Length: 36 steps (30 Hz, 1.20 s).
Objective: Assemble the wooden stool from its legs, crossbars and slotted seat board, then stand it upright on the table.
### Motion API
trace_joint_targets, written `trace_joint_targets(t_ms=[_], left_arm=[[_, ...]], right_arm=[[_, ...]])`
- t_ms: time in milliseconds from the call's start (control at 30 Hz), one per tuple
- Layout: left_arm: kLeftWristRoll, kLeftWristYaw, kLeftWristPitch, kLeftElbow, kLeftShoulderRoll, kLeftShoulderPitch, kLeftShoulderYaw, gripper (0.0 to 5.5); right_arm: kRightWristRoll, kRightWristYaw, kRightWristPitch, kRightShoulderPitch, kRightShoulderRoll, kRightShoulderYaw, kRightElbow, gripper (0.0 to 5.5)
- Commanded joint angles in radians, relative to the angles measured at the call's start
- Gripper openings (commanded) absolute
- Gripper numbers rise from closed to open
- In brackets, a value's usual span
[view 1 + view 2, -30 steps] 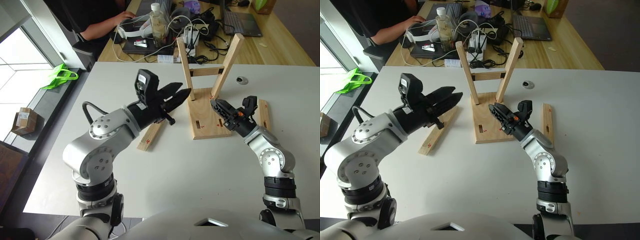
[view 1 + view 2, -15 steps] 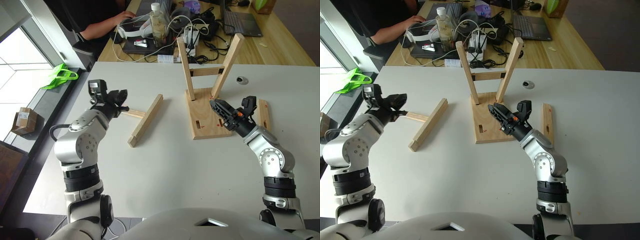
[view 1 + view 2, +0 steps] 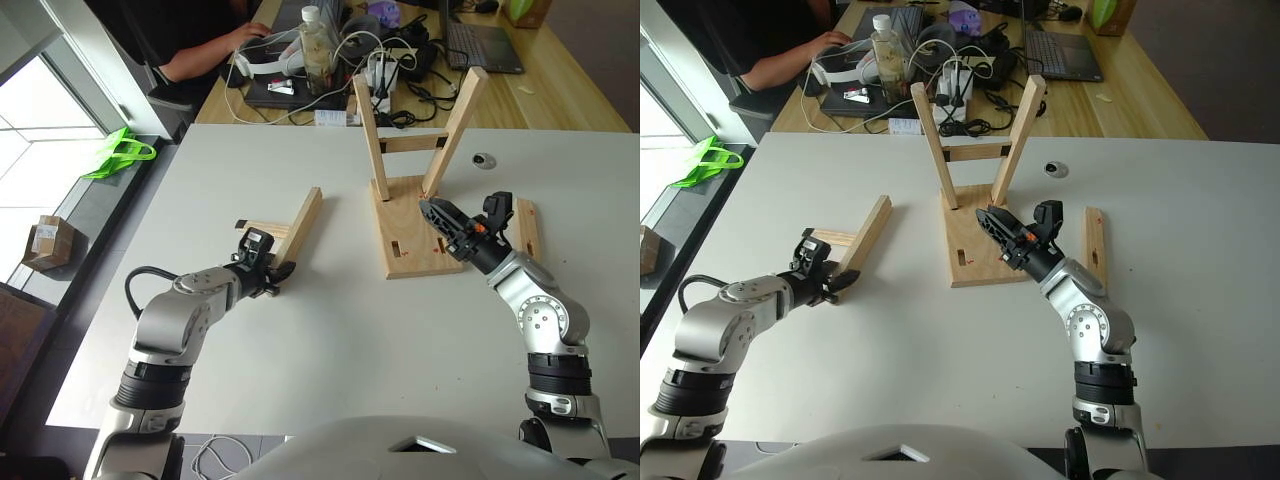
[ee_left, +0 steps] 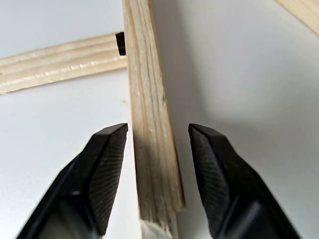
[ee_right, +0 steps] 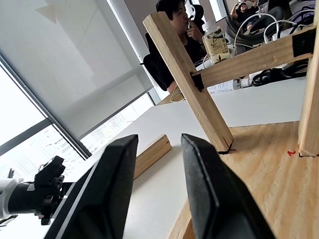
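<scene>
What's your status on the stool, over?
Left end effector open, straddling loose leg at its end. Right end effector open over seat board, two legs fitted. Nothing blocking.

A white table lay under the left gripper and right gripper. Beyond both stood a wooden desk strewn with cables, a bottle and a laptop. Out past the left gripper, daylight came through a window; a green bag and a cardboard box sat on a dark window ledge.
</scene>
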Motion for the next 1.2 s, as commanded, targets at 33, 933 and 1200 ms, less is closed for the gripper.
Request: trace_joint_targets(t_ms=[33,933,1200], left_arm=[[0.028,0.029,-0.019,0.040,-0.024,-0.017,0.026,1.93],[1.292,0.754,-0.996,-0.134,0.160,-0.145,-0.162,1.02],[1.417,0.731,-1.088,-0.143,0.076,-0.175,-0.207,1.02]], right_arm=[[-0.012,-0.008,-0.001,-0.018,-0.005,-0.002,0.007,1.58],[0.916,-0.522,0.155,-0.326,0.229,-0.133,-0.257,2.23],[0.899,-0.576,0.109,-0.402,0.258,-0.058,-0.215,2.23]])
